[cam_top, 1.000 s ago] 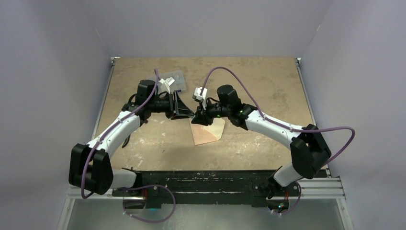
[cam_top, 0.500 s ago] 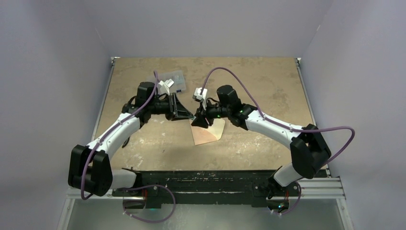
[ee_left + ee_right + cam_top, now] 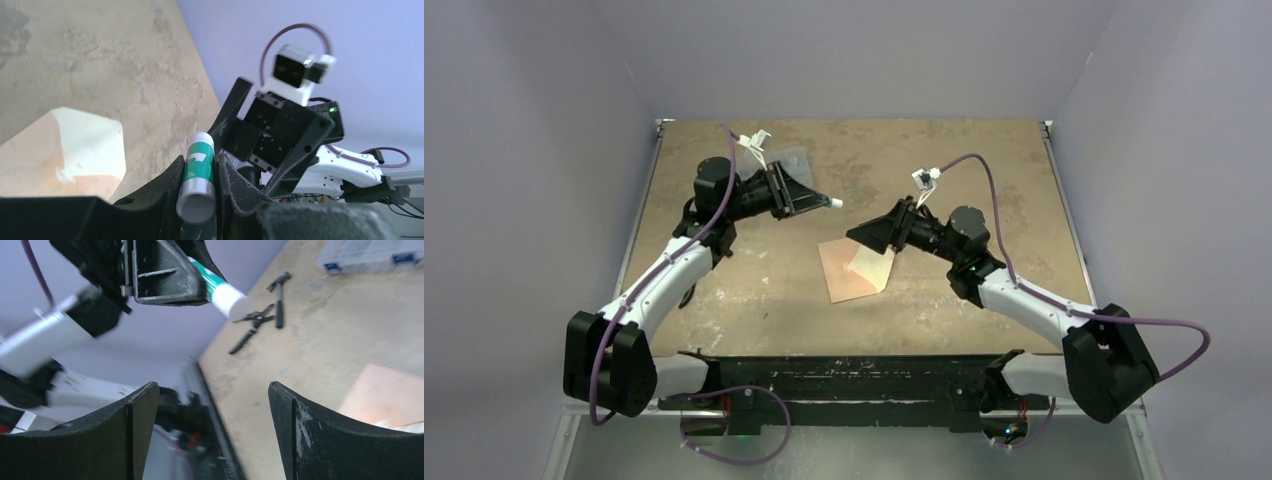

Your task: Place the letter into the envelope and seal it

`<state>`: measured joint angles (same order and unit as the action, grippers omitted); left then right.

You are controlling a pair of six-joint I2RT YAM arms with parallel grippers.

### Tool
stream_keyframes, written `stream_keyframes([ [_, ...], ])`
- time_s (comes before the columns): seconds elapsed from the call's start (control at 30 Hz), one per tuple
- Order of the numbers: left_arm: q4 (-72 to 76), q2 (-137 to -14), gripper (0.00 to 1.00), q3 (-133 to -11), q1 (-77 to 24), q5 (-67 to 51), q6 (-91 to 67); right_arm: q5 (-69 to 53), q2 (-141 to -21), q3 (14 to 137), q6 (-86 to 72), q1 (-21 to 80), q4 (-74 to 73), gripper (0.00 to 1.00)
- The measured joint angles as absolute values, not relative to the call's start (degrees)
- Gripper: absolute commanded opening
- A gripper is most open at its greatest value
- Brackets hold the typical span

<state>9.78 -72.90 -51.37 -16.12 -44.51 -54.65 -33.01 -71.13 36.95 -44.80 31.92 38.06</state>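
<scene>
Near the middle of the desk (image 3: 984, 170), a little toward its near edge, you have the envelope (image 3: 849, 282) lying flat: thin salmon paper, its flap (image 3: 871, 262) open with the paler cream face up (whether the letter is inside, you cannot tell). Your left gripper (image 3: 201, 162) is raised over the far-left part, jaws narrow and clamped on a glue stick (image 3: 220, 287), a smooth green-and-white tube. Your right gripper (image 3: 212, 390) hangs by the envelope's far edge, jaws wide, holding nothing. Open room lies toward the right edge of the mottled tan top. A clear plastic box (image 3: 365, 257) sits by the far edge and black pliers (image 3: 252, 327) near the left edge.
</scene>
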Motion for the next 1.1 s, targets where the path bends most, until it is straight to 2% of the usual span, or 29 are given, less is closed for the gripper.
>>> stream_keyframes([
  [0.13,16.91,-72.90,0.00,-52.27,-16.12,-44.49,-56.36,-29.89,-72.84,34.41,-64.40,31.97,47.07,0.79],
  [0.27,23.81,-72.90,0.00,-52.40,-16.12,-44.77,-58.22,-28.08,-76.25,34.22,-79.15,32.03,57.58,0.81],
  [0.4,29.41,-73.12,0.00,-52.40,-16.12,-45.58,-61.06,-28.08,-79.79,35.90,-86.72,32.14,64.95,0.81],
  [0.6,34.98,-73.30,0.00,-52.40,-16.12,-47.27,-64.49,-28.36,-83.74,40.71,-91.15,32.25,67.88,0.74],
  [0.7,34.83,-73.30,0.00,-52.40,-16.12,-48.42,-64.69,-28.93,-85.56,42.76,-91.57,32.25,68.71,0.67],
  [0.97,28.91,-73.30,0.00,-52.49,-16.12,-50.63,-60.38,-32.23,-91.74,44.80,-93.95,32.25,73.56,0.35],
  [1.1,27.35,-73.30,0.00,-52.71,-16.12,-50.76,-59.33,-33.23,-92.47,44.80,-94.54,32.25,74.65,0.29],
])
